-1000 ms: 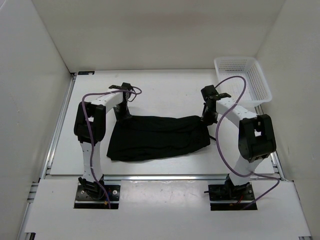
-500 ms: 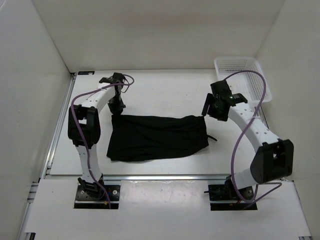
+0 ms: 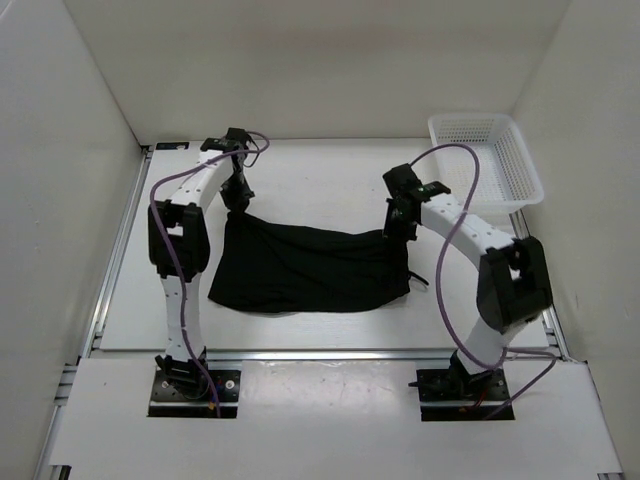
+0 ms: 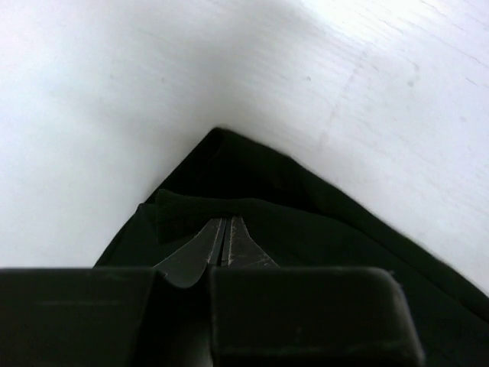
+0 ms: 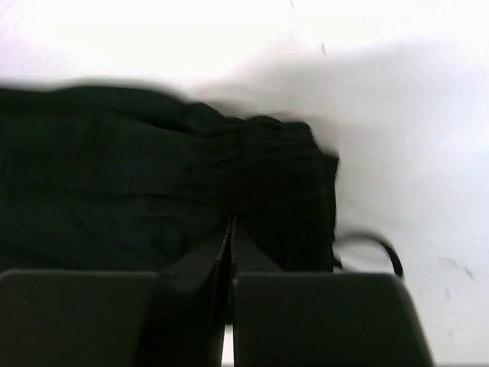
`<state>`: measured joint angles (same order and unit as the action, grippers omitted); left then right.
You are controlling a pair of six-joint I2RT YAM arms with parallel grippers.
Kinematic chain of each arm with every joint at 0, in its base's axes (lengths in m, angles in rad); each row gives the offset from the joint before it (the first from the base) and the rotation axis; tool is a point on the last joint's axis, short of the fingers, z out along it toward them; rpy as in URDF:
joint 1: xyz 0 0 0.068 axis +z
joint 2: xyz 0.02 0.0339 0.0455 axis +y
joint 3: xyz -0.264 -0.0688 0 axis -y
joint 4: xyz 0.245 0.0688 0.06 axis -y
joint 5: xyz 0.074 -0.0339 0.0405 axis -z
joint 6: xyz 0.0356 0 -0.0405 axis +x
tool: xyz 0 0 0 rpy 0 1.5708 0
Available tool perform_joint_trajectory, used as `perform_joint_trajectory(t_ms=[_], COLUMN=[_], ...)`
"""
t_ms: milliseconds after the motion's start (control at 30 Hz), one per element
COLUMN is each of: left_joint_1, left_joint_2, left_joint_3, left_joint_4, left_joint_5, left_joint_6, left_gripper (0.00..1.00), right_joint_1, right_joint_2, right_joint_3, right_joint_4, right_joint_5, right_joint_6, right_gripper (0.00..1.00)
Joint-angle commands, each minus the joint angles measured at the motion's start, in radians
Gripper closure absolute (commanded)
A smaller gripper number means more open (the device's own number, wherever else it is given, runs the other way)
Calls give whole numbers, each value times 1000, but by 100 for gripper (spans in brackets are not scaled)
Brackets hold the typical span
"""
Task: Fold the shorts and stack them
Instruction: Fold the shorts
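The black shorts lie across the middle of the table, their far edge sagging between my two grippers. My left gripper is shut on the far left corner of the shorts and holds it up; in the left wrist view the jaws pinch a fold of black fabric. My right gripper is shut on the gathered far right corner; in the right wrist view the jaws are closed on the shorts. The thin drawstring trails on the table to the right.
A white mesh basket stands at the far right corner of the table. White walls close in the left, back and right sides. A metal rail runs along the near table edge.
Both grippers now hold the shorts' far corners, raised off the table. The right gripper has moved left, and the far edge now sags between them.
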<state>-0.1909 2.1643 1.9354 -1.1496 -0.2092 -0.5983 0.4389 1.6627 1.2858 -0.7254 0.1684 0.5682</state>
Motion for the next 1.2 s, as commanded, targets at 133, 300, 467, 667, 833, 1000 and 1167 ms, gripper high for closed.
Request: perform_joint_trajectory(t_ms=[133, 300, 467, 667, 833, 1000, 1167], left_joint_1=[60, 61, 61, 71, 80, 94, 151], left_joint_2=[71, 81, 49, -102, -240, -362, -397], left_joint_3=[97, 128, 117, 19, -195, -432, -561], left_joint_4=[-41, -41, -41, -32, 30, 92, 148], left_joint_5=[48, 57, 48, 17, 41, 30, 80], left_joint_6=[-9, 20, 38, 58, 58, 48, 37], left_gripper=[90, 87, 58, 15, 15, 17, 18], right_joint_1=[-64, -75, -75, -75, -75, -75, -124], right_joint_2=[298, 353, 257, 31, -87, -225, -345], right_joint_3=[168, 182, 159, 150, 103, -146, -351], right_joint_4=[61, 61, 49, 40, 12, 10, 73], right_joint_5=[77, 100, 123, 123, 123, 39, -124], right_joint_6=[45, 70, 79, 41, 19, 19, 61], right_gripper=[100, 100, 100, 58, 13, 2, 0])
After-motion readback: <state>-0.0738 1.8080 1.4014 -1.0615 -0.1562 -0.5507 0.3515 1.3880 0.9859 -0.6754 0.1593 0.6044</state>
